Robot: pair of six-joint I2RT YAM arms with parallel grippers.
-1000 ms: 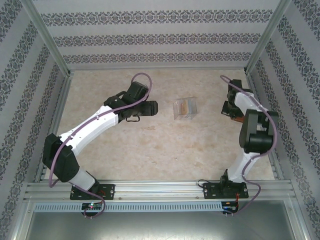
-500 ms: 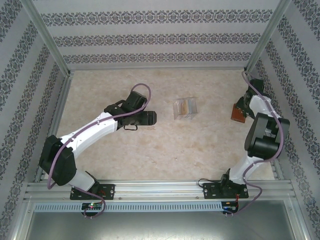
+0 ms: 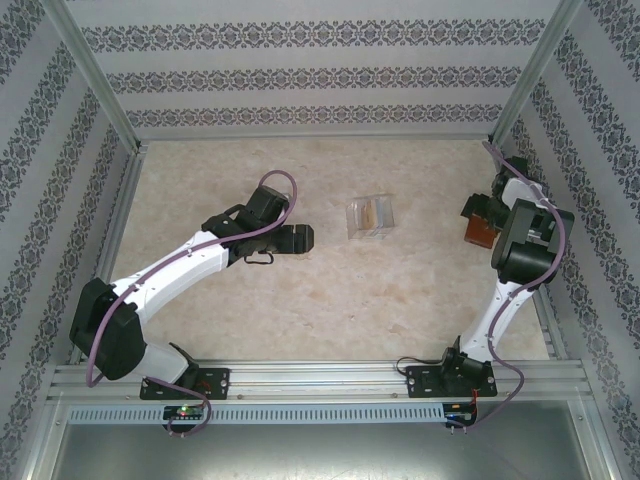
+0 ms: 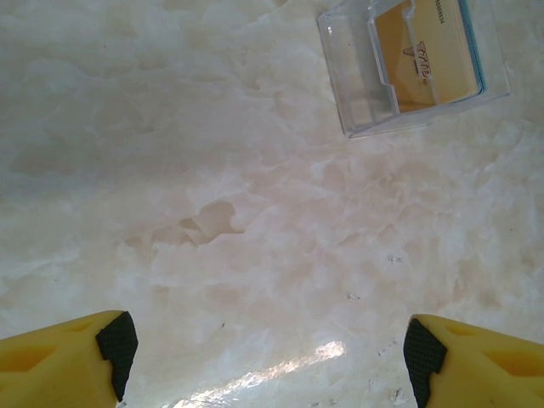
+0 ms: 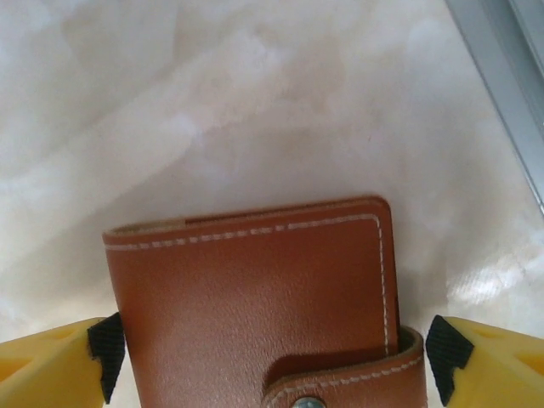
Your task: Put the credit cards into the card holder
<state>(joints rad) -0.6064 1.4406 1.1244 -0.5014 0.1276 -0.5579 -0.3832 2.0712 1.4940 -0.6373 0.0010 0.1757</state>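
1. Finds the card holder (image 5: 255, 314) lying flat on the table (image 5: 212, 102), close by the right-hand rail (image 5: 501, 76), strap and stud across its front.
2. Shows the right gripper (image 5: 276, 355) spread wide, straddling the holder's two sides; cannot tell if the pads touch leather.
3. Reads as light, soft, a bit springy: likely to flex and slide if pinched thin. Better to clamp across the stitched side edges, clear of the strap.
4. Catches the left gripper (image 4: 270, 353) wide too, holding nothing, over bare table.
5. Places the credit cards (image 4: 425, 59) in the clear box (image 4: 357, 93), mid-table, well apart from the holder.
6. Judges those thin, stiff, slick: best pinched by an exposed edge at the box's cut-out.
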